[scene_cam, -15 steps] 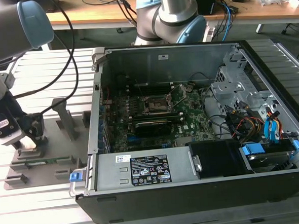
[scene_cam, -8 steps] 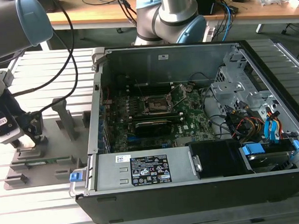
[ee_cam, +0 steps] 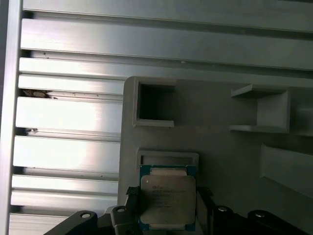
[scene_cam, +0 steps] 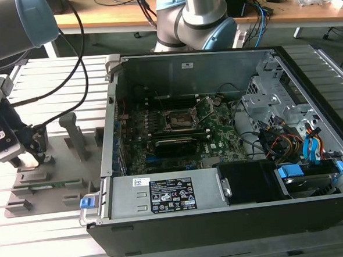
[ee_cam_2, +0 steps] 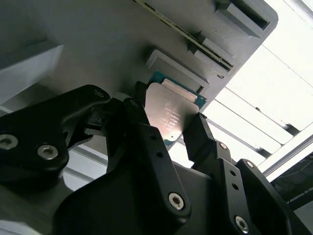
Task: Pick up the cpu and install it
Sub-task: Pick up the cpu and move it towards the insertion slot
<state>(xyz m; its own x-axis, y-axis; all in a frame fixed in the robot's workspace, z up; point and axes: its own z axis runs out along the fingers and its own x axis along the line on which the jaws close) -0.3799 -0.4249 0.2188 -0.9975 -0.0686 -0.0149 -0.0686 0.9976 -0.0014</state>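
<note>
I'm clamping the cpu [ee_cam: 167, 200] in my gripper [ee_cam_2: 168, 120] at the grey holder [ee_cam: 220, 147]; the socket [scene_cam: 180, 121] install isn't done yet.

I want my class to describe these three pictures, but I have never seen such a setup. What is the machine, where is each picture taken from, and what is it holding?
The machine is a robot arm that ends in a gripper, its two-fingered hand. The exterior view comes from a camera standing off the arm. It shows an open computer case on a slatted metal table, a dark square socket on the board inside, and a grey holder tray beside the case. Both wrist views come from cameras riding on the arm, looking along the gripper. There the fingers close on opposite edges of the cpu, a small silvery square chip, at the grey tray.
</note>
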